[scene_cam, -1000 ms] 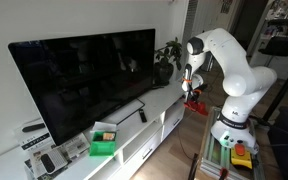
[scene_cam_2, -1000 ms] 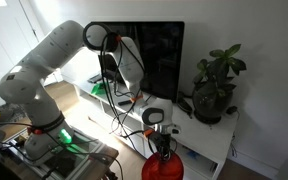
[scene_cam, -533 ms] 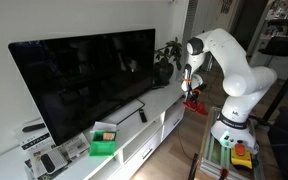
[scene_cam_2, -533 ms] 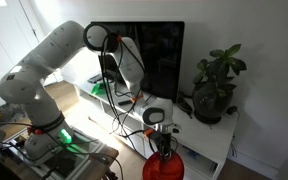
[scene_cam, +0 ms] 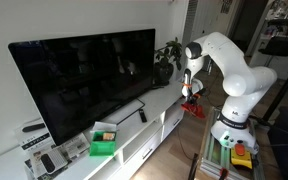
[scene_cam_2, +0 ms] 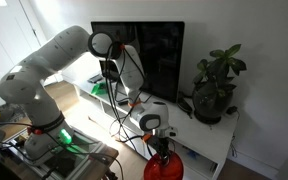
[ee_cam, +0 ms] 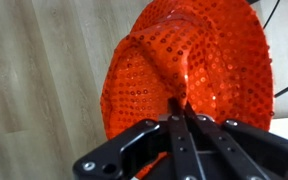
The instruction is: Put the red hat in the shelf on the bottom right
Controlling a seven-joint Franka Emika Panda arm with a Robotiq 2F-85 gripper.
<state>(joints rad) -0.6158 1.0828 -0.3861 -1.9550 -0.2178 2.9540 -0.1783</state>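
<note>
Below the wrist camera, over the pale wood-plank floor [ee_cam: 44,80], the small bright red sequinned soft hat [ee_cam: 189,70] hangs from the hand [ee_cam: 181,108]. The hand's black fingers are pressed together, pinching the crease in the hat's crown. In both exterior views the hat [scene_cam: 193,105] [scene_cam_2: 165,168] is held near the end of the long glossy white worktop [scene_cam: 156,103], apart from it.
</note>
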